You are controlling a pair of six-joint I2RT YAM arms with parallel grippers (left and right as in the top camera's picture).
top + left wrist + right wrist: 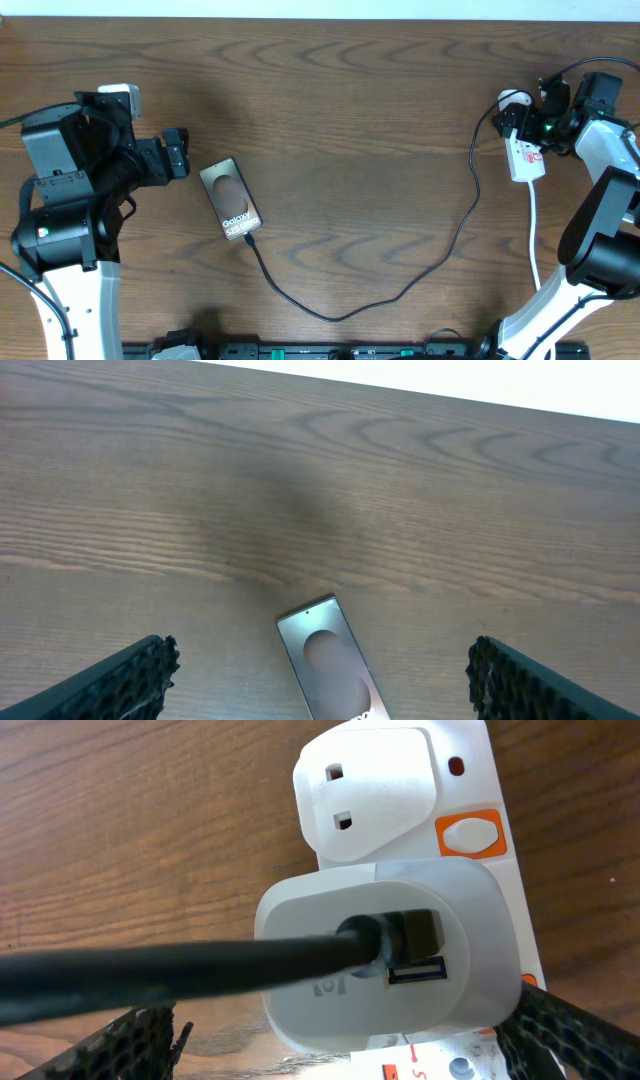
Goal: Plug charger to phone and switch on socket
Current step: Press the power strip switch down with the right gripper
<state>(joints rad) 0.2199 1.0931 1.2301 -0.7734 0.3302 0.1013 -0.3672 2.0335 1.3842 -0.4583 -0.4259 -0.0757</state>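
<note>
right gripper (350,1045) parked over socket (492,780), jaws wide apart, orange switch (470,833) just ahead of them; left gripper (178,155) jaws apart too, way off by phone (231,199)

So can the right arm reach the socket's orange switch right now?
Probably yes: the right gripper hangs open over the socket, and the orange switch lies uncovered just beyond the white adapter below it.

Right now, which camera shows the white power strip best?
The right wrist view: the socket fills the frame, with its orange switch and the charger plugged into a pale adapter. Overhead shows it small at the far right, partly hidden by the right hand. The left wrist view misses it.
</note>
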